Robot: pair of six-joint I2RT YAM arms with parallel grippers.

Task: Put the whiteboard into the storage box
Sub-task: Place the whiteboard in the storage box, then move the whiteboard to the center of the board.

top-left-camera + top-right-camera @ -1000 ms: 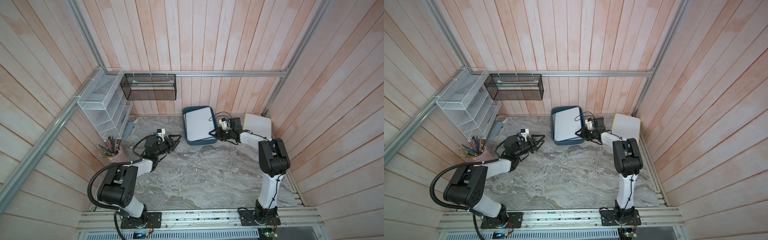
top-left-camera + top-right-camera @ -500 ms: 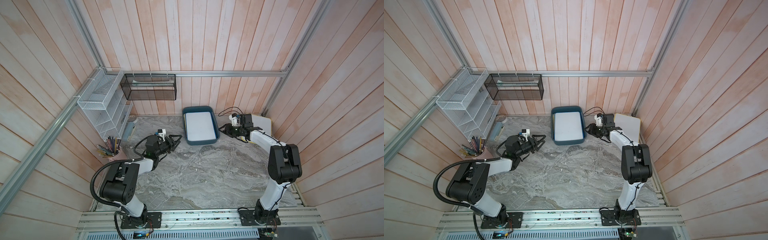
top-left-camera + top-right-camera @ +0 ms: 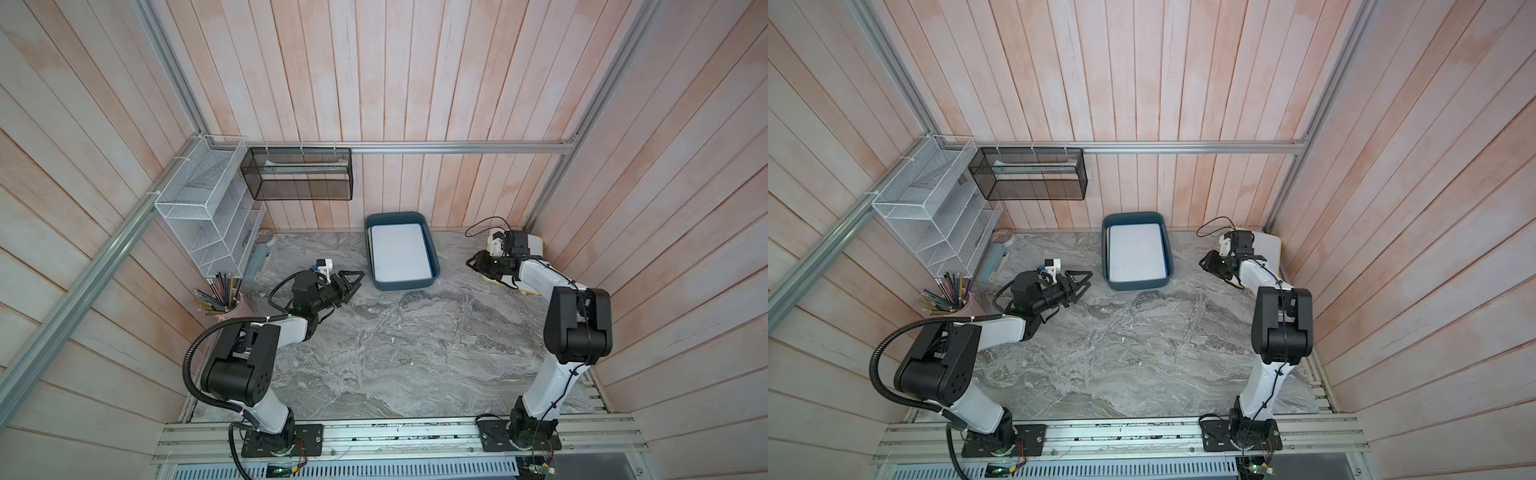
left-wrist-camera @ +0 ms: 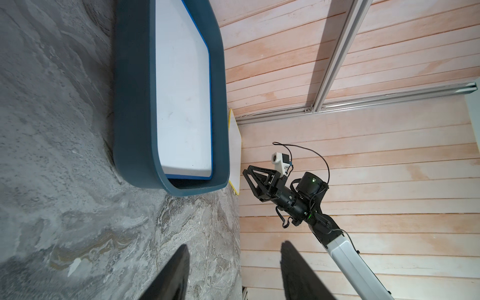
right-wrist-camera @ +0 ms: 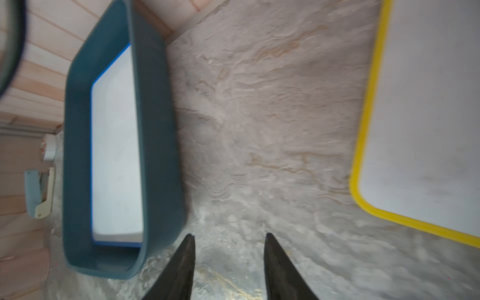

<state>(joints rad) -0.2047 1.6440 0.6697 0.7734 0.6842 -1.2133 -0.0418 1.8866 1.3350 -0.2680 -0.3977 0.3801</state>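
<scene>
The dark teal storage box (image 3: 403, 285) (image 3: 1136, 286) stands at the back middle of the table. A blue-framed whiteboard (image 3: 400, 252) (image 3: 1136, 253) lies flat inside it. A second whiteboard (image 3: 536, 243) (image 3: 1270, 248), yellow-framed, lies in the back right corner, partly under my right arm. My right gripper (image 3: 471, 264) (image 5: 230, 235) is open and empty, between the box (image 5: 155, 130) and the yellow whiteboard (image 5: 428, 117). My left gripper (image 3: 360, 276) (image 4: 235, 244) is open and empty, just left of the box's (image 4: 132, 104) front corner.
A white wire rack (image 3: 208, 216) and a black mesh basket (image 3: 297, 174) hang at the back left. Below them stand a cup of pencils (image 3: 220, 297) and a light blue stapler-like thing (image 3: 257, 262). Wooden walls close in on three sides.
My right gripper has left the whiteboard's edge at the box and drawn back to the right, over the yellow whiteboard. The blue-framed whiteboard now lies flat in the box. The left arm has stayed put.
</scene>
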